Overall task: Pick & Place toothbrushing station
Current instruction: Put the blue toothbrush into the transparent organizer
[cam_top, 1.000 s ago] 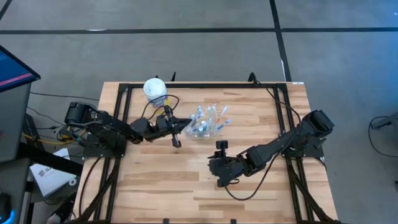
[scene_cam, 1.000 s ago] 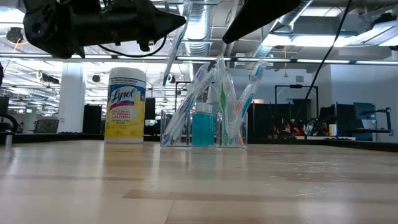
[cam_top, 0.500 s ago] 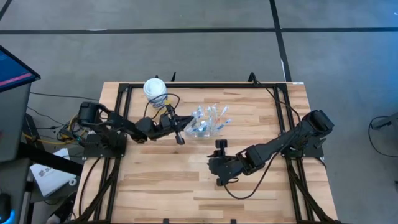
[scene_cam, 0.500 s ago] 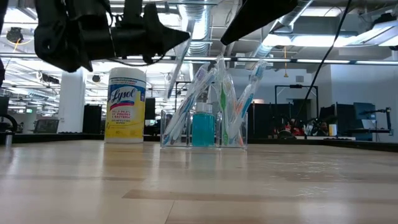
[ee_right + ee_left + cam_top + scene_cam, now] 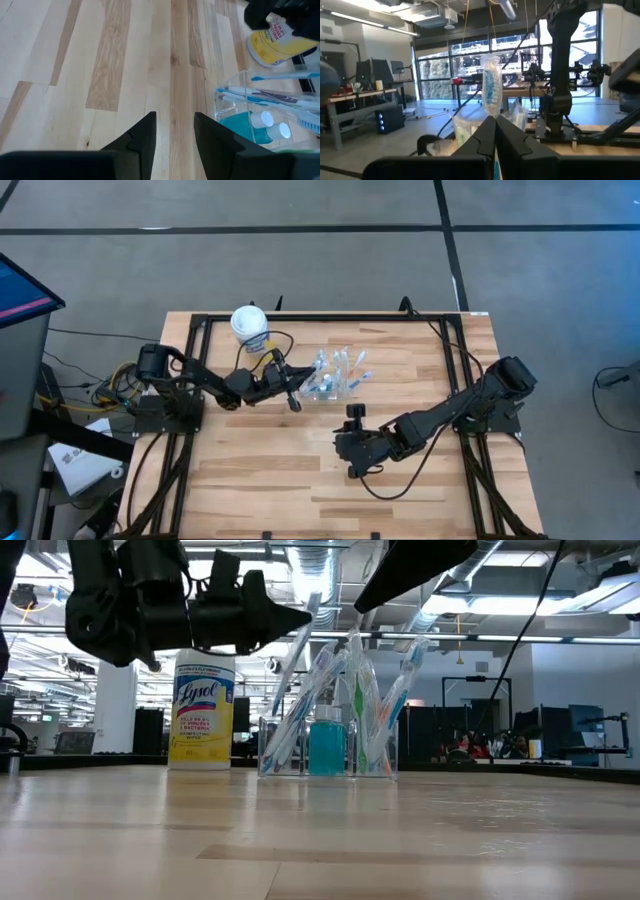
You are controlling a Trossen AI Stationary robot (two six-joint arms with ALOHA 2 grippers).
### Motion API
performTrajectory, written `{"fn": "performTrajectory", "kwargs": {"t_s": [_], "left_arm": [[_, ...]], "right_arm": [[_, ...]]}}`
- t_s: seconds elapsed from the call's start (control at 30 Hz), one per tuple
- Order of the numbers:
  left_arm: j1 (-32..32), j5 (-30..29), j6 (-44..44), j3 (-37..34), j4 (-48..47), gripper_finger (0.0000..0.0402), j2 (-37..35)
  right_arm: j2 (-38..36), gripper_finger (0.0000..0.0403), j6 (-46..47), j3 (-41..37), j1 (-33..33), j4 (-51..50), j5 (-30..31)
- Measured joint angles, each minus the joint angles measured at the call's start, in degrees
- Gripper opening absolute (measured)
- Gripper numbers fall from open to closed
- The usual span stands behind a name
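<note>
The clear plastic cup [image 5: 335, 380] stands on the table's far middle, holding several white, blue and green toothbrushes [image 5: 385, 705] and small teal bottles with white caps. My left gripper [image 5: 293, 397] hovers just left of the cup's left edge, shut on one toothbrush [image 5: 300, 640]. I cannot tell whether that brush's lower end is inside the cup. My right gripper [image 5: 347, 455] hangs open over bare table nearer the front, its fingers [image 5: 147, 130] tilted down toward the table's left, with nothing between them. My left gripper pinches the toothbrush's handle [image 5: 496, 162] between its two fingers, which come almost level from the table's left and lie across the brush. The brush stands steeply, its bristle head [image 5: 490, 82] above the fingertips and its handle slanting down below them, clear of the table.
A white tub with a yellow label [image 5: 249, 325] stands at the far left behind my left arm, close to the cup. Black frame rails [image 5: 300, 318] run along the table's far edge and sides. Bare wooden table [image 5: 270, 480] lies in front.
My left gripper has moved down and toward the table's right, closer to the cup, still shut on the toothbrush. The brush has come down with it and keeps its steep slant.
</note>
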Motion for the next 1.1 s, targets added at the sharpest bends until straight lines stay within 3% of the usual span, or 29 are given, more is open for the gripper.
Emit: {"fn": "performTrajectory", "kwargs": {"t_s": [0.53, 1.1], "left_arm": [[1.8, -0.4, -4.0, 1.2, 0.1, 0.0000, 6.9], [0.7, -0.5, -4.7, -3.2, 0.1, 0.0000, 6.6]], "right_arm": [[0.0, 0.0122, 0.0, 0.0, 0.0, 0.0, -0.1], [0.0, 0.0122, 0.0, 0.0, 0.0, -0.2, -0.1]]}}
